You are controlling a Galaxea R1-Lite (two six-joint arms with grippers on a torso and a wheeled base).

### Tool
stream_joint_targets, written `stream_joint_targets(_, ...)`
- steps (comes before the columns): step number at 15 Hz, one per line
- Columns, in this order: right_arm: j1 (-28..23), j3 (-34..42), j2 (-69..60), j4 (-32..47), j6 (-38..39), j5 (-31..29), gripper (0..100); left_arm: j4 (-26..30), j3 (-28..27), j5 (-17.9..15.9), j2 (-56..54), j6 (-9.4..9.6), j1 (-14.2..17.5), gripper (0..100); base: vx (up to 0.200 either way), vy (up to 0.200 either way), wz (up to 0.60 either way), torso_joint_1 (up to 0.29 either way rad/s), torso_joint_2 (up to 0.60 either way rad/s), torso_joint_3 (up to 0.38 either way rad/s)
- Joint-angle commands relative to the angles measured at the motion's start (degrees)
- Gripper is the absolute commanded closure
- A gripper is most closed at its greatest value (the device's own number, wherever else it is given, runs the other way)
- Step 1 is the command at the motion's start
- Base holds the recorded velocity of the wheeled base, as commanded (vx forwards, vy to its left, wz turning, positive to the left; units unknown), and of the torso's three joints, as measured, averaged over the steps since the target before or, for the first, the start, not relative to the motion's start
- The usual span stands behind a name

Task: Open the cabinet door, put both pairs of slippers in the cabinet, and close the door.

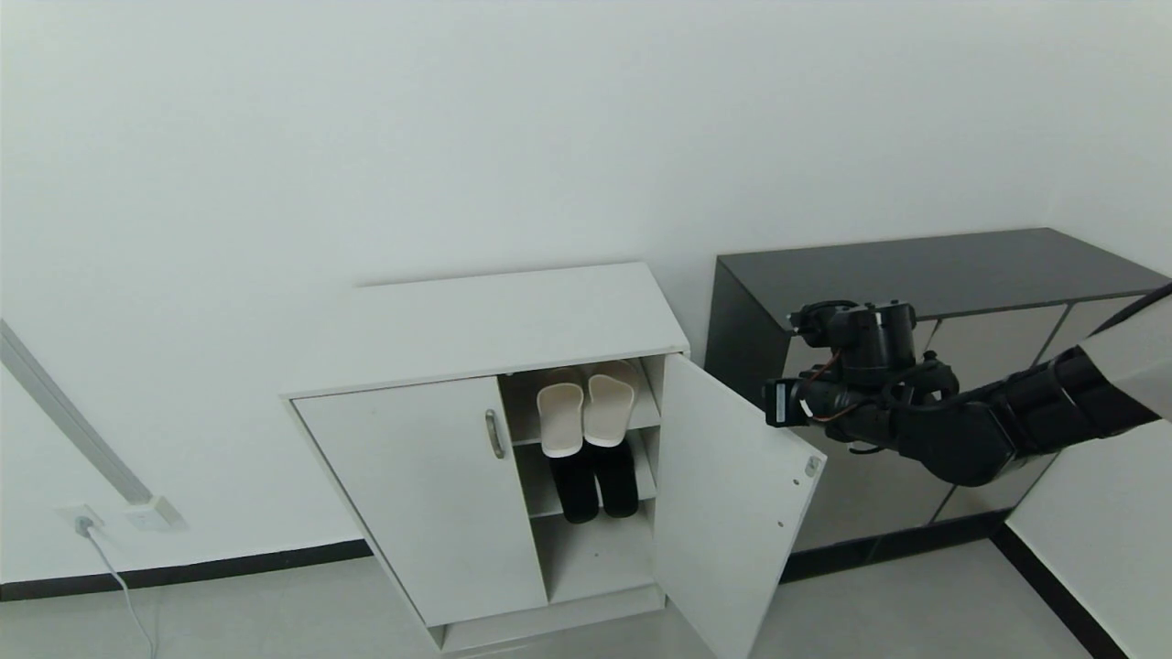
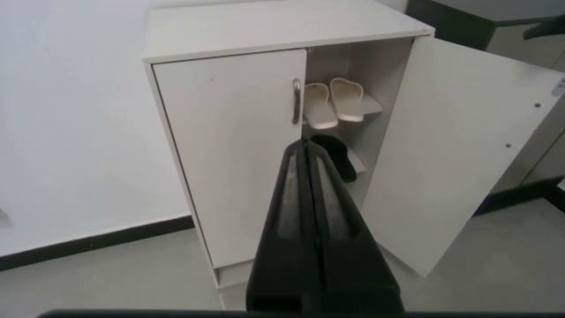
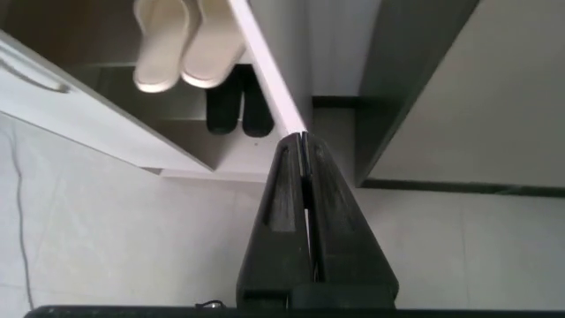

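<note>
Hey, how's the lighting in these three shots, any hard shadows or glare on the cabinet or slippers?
Head view: soft, even light on the white cabinet, no glare; its inside is shaded, so the black slippers blend in while the white slippers stand out. Left wrist view: open door evenly lit, interior dim. Right wrist view: deep shade behind both pairs.

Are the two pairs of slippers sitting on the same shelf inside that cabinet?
No, the white slippers lie on the upper shelf and the black slippers on the shelf below it.
</note>
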Motion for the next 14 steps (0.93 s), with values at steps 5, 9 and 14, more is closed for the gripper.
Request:
stream_joint_targets(5,-1.47,0.34,2.27,-0.38,-0.43,-0.83,100,0.0,0.01,0.01,0.07,-0.01,0.01,100,0.0,0.0,0.0,0.0,0.0,0.0)
stream_joint_targets(9,-1.91,0.34,3.41,-0.38,-0.43,-0.92,100,0.0,0.01,0.01,0.07,-0.01,0.01,100,0.0,0.0,0.0,0.0,0.0,0.0)
stream_joint_targets(14,-2.09,0.52,4.12,-0.38,-0.43,-0.92,100,0.0,0.01,0.01,0.07,-0.01,0.01,100,0.0,0.0,0.0,0.0,0.0,0.0)
